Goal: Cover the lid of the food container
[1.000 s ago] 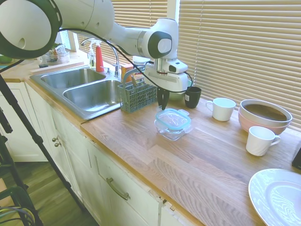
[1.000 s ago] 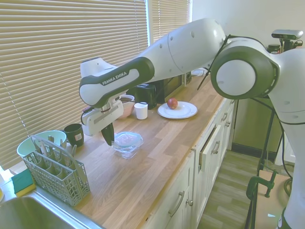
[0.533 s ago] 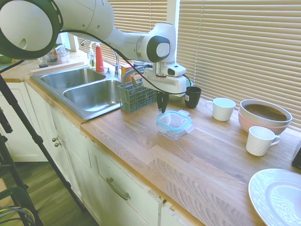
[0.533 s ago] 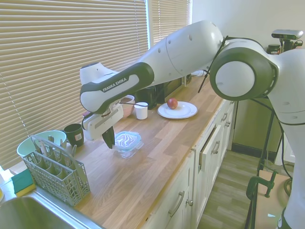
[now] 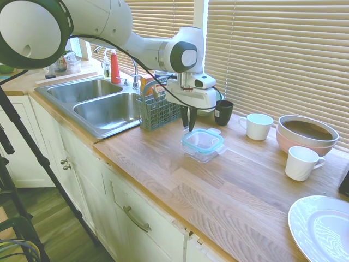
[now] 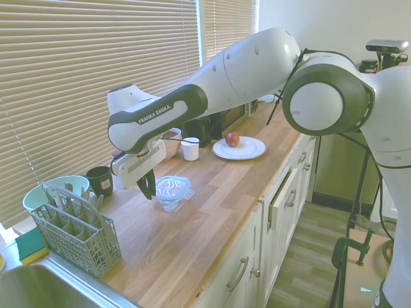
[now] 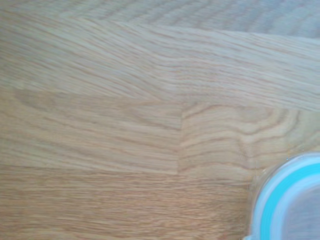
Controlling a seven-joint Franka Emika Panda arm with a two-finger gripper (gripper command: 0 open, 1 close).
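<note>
The lid (image 5: 203, 140), clear with a teal rim, lies flat on top of the food container (image 5: 204, 154), a small clear glass dish on the wooden counter. My gripper (image 5: 190, 127) points straight down at the lid's corner on the sink side. Its dark fingers stand close together, just by the lid's edge. From the other side, the gripper (image 6: 149, 191) sits at the left edge of the lid (image 6: 172, 187), and the container (image 6: 171, 199) shows beneath it. The wrist view catches only a blurred teal corner of the lid (image 7: 285, 197) over bare wood.
A grey cutlery basket (image 5: 158, 111) and a double sink (image 5: 101, 103) lie to the left. Behind are a black cup (image 5: 223, 112), two white mugs (image 5: 257, 126) (image 5: 301, 162) and stacked bowls (image 5: 307, 134). A white plate (image 5: 322, 226) sits front right.
The gripper has come down a little. The lid went with it and has settled from a tilted pose to level on the container.
</note>
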